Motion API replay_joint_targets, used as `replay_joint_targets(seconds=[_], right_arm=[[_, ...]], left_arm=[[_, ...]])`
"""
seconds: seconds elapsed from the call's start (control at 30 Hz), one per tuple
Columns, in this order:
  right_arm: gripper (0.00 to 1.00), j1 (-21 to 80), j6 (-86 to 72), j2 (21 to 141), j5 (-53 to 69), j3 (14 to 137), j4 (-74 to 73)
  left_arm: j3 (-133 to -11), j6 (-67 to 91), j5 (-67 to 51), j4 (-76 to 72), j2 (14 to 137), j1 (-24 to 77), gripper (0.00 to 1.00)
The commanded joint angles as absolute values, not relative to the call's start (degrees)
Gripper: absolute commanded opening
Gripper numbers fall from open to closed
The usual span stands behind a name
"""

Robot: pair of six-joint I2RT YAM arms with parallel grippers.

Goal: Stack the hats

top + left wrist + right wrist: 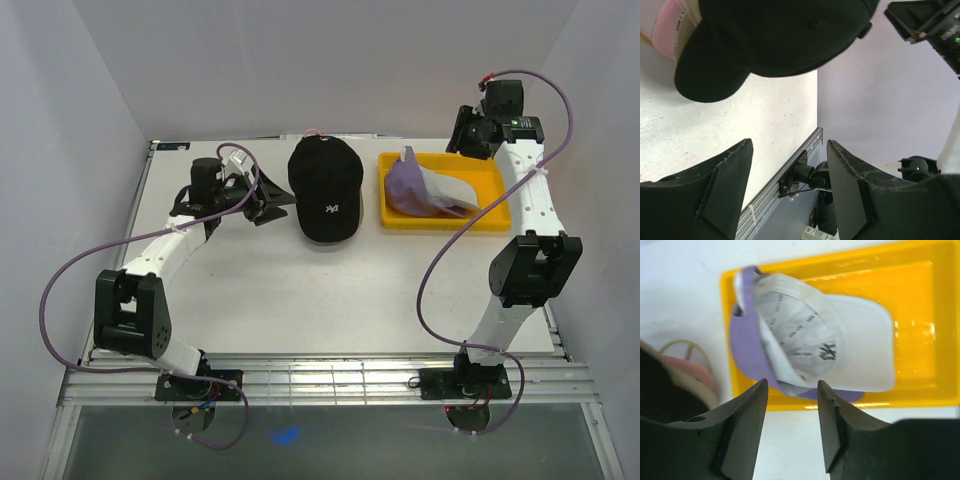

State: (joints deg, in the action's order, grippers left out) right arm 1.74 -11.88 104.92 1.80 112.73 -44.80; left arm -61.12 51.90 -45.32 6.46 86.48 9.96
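Observation:
A black cap [325,190] sits at the middle back of the table, brim toward me. It lies over a pink cap, which shows only as a sliver in the left wrist view [667,25] and the right wrist view [692,371]. A white cap [840,345] lies nested in a purple cap [747,345], upside down in the yellow tray [495,215]. My left gripper [274,207] is open and empty just left of the black cap [775,35]. My right gripper [460,133] is open and empty, raised behind the tray's far right side.
A gold wire loop [680,345] shows beside the pink cap. The yellow tray [920,300] has bare floor right of the caps. White walls close in the table at the back and both sides. The aluminium rail [330,380] runs along the near edge.

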Motion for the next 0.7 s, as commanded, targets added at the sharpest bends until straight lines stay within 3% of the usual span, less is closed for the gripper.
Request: replay_joint_targets(seconds=[0.0, 0.67], right_arm=[[0.52, 1.0, -5.5, 105.6, -2.6, 110.5, -49.8], [0.57, 2.6, -6.9, 113.0, 3.3, 100.5, -40.6]], left_arm=[[-60.6, 51.2, -48.3, 6.8, 82.9, 9.8, 0.71], [-57.3, 50.5, -50.0, 8.1, 78.3, 9.8, 0.71]])
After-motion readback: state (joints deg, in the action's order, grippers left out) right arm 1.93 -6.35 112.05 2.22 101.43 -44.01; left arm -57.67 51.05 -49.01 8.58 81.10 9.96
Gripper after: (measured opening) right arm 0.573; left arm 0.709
